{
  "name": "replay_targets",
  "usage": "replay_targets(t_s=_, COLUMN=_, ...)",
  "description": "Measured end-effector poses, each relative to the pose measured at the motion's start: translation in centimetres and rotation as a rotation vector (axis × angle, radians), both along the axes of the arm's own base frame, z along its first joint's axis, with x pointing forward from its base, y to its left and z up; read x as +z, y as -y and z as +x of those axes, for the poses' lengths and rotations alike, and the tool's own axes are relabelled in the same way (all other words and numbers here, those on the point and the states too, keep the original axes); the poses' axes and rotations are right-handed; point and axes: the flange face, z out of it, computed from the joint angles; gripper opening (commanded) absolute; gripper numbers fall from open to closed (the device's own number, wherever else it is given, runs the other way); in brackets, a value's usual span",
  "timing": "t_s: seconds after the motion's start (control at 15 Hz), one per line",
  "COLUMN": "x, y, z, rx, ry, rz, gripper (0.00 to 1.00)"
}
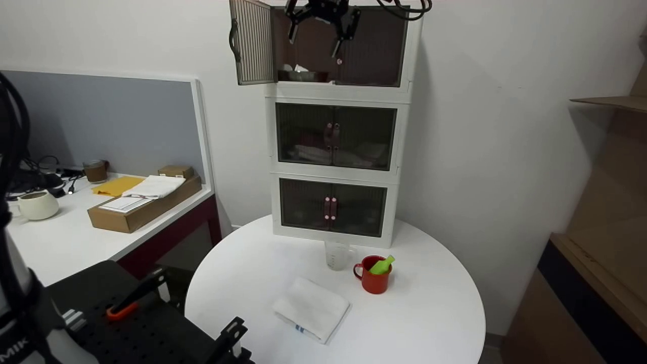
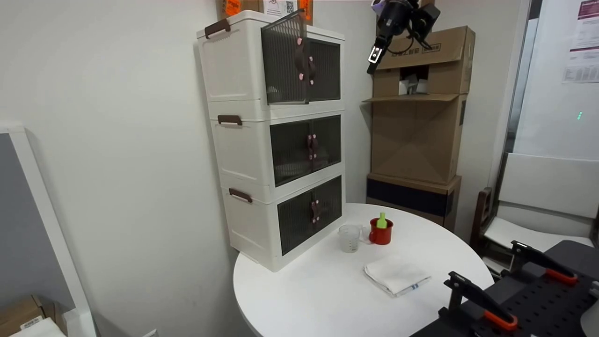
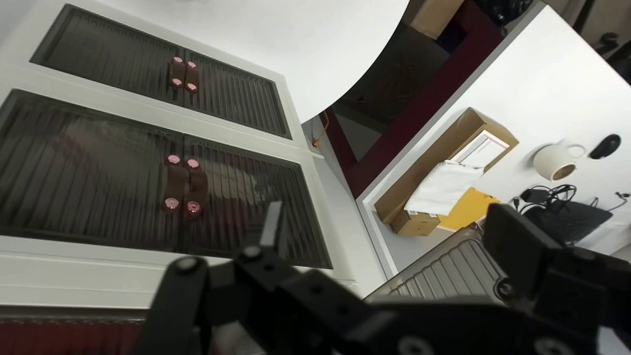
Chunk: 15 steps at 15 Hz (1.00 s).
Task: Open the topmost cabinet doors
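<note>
top door [image 1: 257, 45] open, twin [image 1: 379, 55] shut

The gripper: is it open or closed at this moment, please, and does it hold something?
Gripper: open, holding nothing.

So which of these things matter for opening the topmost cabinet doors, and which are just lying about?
Part of the job:
claw, open
swung-open top door
closed top door

Just lying about:
red mug
green utensil inside it
clear measuring cup
folded white cloth
cream mug on the desk
</note>
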Motion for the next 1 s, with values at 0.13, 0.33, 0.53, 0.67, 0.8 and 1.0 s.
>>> replay_targets(t_s=0.13, x=-0.1, y=-0.1, z=0.0, rx=0.001, ry=-0.001, rz=0.001, gripper=1.00)
replay_targets(t_s=0.33, x=0.0, y=-1.3, z=0.3, rx=0.039, ry=0.056, rz=0.121, gripper=1.00)
replay_targets(t_s=0.53, x=0.3, y=-2.4, z=0.6, rx=0.101, ry=0.125, rz=0.257, gripper=1.00)
replay_targets(t_s=0.67, x=0.3, y=-2.9, z=0.7, rx=0.164, ry=0.161, rz=0.336, gripper=1.00)
replay_targets(t_s=0.8, x=-0.1, y=-2.8, z=1.1, rx=0.240, ry=0.190, rz=0.396, gripper=1.00)
replay_targets(t_s=1.0, x=-0.9, y=-1.4, z=2.7, rx=0.292, ry=0.231, rz=0.432, gripper=1.00)
